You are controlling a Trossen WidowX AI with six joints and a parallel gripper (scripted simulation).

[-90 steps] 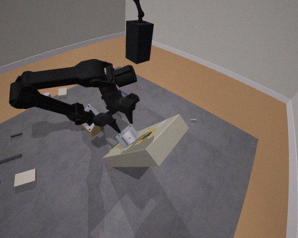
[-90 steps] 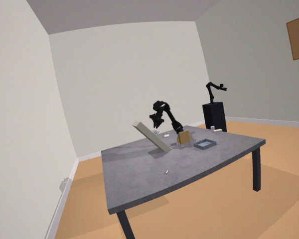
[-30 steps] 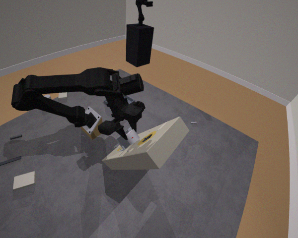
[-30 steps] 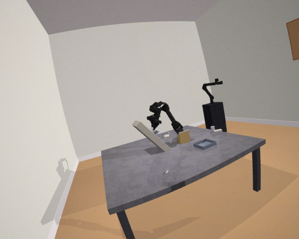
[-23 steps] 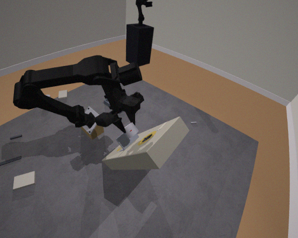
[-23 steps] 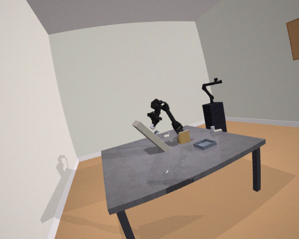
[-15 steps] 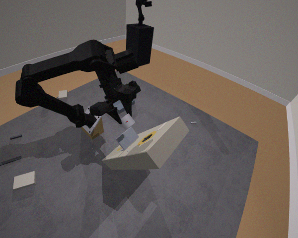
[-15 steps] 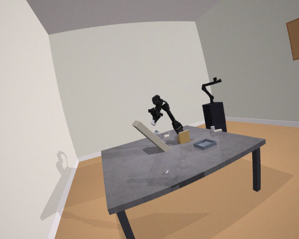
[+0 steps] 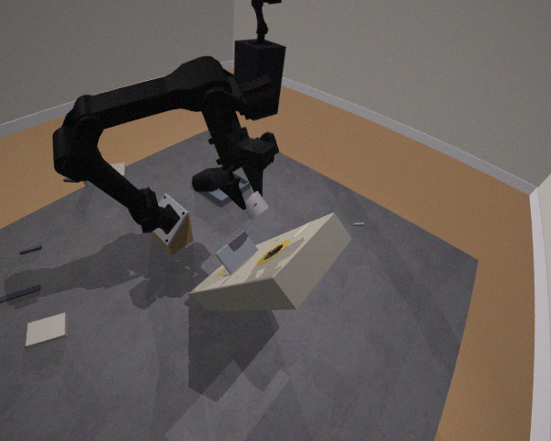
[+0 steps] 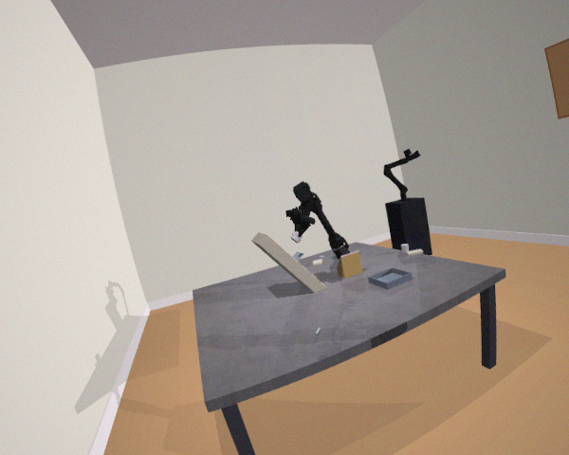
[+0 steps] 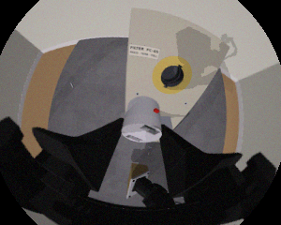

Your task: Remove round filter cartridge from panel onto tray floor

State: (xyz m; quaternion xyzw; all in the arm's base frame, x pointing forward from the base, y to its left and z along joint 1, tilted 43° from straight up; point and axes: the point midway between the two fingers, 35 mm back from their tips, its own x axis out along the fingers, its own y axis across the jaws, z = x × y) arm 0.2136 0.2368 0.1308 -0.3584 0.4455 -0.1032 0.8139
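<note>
The round filter cartridge (image 9: 257, 205) (image 10: 296, 237) (image 11: 143, 112) is light grey with a red dot. It is out of the panel, and two dark slots show on its face in the wrist view. My gripper (image 9: 253, 201) (image 11: 141, 124) is shut on it, one finger on each side, and holds it in the air above the panel. The tilted cream service panel (image 9: 311, 265) (image 10: 285, 263) (image 11: 147, 77) has an empty dark socket (image 9: 273, 253) (image 11: 172, 76) in a yellow ring. The blue-grey tray (image 9: 222, 202) (image 10: 397, 282) stands on the table, away from the panel, partly hidden by the arm in the top view.
A blue-grey flap (image 9: 238, 252) (image 10: 299, 255) stands up from the panel's face. The tan block (image 9: 185, 235) (image 10: 351, 265) stands beside the arm's base, between panel and tray in the exterior view. A cream slab (image 9: 46, 329) and a small white piece (image 9: 358, 223) (image 10: 318, 331) lie on the table.
</note>
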